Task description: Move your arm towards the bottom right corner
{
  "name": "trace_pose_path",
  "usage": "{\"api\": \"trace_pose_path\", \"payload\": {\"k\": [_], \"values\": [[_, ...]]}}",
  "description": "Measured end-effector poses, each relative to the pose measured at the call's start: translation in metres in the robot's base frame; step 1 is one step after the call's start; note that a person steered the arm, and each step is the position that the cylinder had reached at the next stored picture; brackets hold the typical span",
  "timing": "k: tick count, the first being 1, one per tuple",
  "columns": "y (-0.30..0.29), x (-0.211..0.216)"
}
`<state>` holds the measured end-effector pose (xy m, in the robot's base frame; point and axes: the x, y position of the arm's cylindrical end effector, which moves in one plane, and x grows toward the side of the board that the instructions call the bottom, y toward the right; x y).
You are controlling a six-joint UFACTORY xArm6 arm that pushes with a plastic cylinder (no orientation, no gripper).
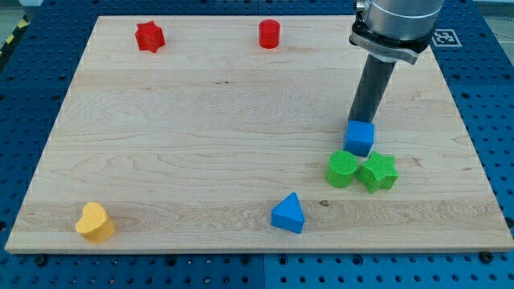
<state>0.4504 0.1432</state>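
My tip (363, 119) is at the end of a dark rod. It sits right behind the blue cube (360, 137), on the side toward the view's top, and looks like it touches it. I have no fingers, only this rod, so nothing can open or close.

The blue cube is my landmark on the wooden counter (201, 144). Just below it sit the green cylinder (342, 168) and the green star (377, 172), side by side. Below and to its left is the blue triangle (288, 213). Far to its left, by the bottom corner, is the yellow heart (95, 222). Far above and left are the red cylinder (269, 34) and the red star (149, 36). The bottom right corner lies below and right of the cube.
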Motion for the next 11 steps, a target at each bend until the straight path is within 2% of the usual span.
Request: {"api": "trace_pose_path", "payload": {"k": [2,5,6,8,10,11], "values": [[0.000,0.008],[0.049,0.008],[0.090,0.014],[0.118,0.080],[0.120,0.114],[0.120,0.146]]}}
